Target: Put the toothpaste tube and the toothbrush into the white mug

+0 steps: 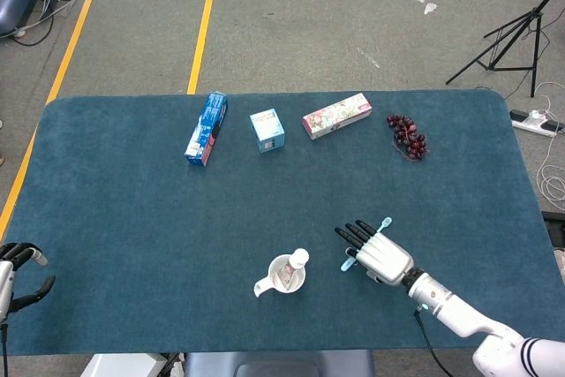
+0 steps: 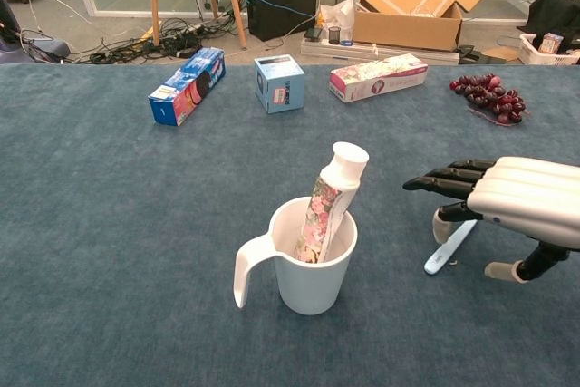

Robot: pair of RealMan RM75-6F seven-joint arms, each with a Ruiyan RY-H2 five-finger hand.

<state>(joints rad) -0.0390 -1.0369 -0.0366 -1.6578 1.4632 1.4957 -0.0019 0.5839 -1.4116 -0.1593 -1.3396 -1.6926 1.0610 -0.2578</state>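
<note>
The white mug (image 1: pixel 281 278) (image 2: pixel 313 269) stands near the table's front edge, handle toward the front left. In it the floral toothpaste tube (image 2: pixel 331 198) (image 1: pixel 298 261) stands upright, white cap up. Right of the mug, the white and light-blue toothbrush (image 2: pixel 450 246) (image 1: pixel 348 263) lies on the cloth. My right hand (image 1: pixel 378 254) (image 2: pixel 521 198) hovers flat over it, fingers stretched toward the mug and holding nothing; it hides the middle of the brush. At the lower left edge of the head view, my left hand (image 1: pixel 16 273) sits still with fingers apart and empty.
Along the far side of the blue table (image 1: pixel 132 218) lie a blue box (image 1: pixel 206 128) (image 2: pixel 187 86), a small light-blue box (image 1: pixel 267 130) (image 2: pixel 279 82), a floral toothpaste carton (image 1: pixel 336 115) (image 2: pixel 378 76) and a bunch of dark grapes (image 1: pixel 408 135) (image 2: pixel 489 97).
</note>
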